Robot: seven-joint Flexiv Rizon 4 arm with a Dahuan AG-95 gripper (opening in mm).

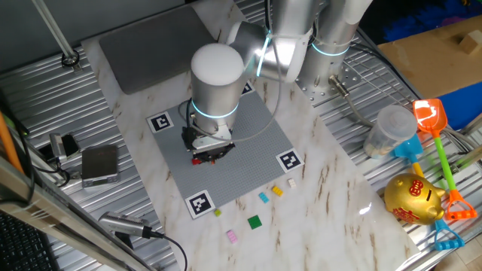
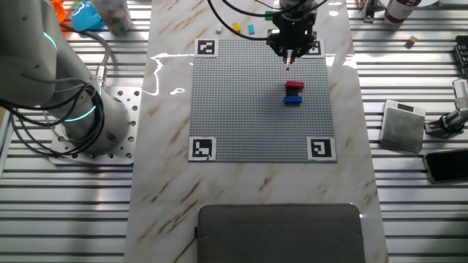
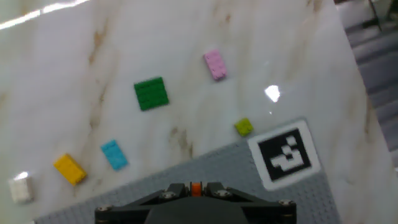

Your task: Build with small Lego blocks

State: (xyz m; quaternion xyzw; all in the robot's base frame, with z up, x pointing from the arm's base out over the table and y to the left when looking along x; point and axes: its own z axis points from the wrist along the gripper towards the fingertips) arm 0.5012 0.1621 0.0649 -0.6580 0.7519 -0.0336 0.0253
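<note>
My gripper [image 3: 196,189] is shut on a small orange block [image 3: 196,186]. It hangs over the grey baseplate [image 2: 241,109] near the edge beside the loose blocks, as the other fixed view [image 2: 289,64] shows. A red block [image 2: 294,86] and a blue block [image 2: 292,99] sit on the plate with a black one between them, a short way from the fingers. Loose on the marble lie a green block [image 3: 151,93], a pink one [image 3: 215,65], an olive one [image 3: 244,127], a light blue one [image 3: 114,154], a yellow one [image 3: 69,169] and a white one [image 3: 20,186].
Black-and-white markers [image 3: 285,155] sit at the plate's corners. A grey flat pad [image 2: 278,226] lies beyond the plate's far side. A golden piggy bank [image 1: 413,197], an orange toy shovel [image 1: 429,117] and a plastic cup [image 1: 388,129] stand on the ribbed side. The arm's base [image 2: 80,109] stands beside the table.
</note>
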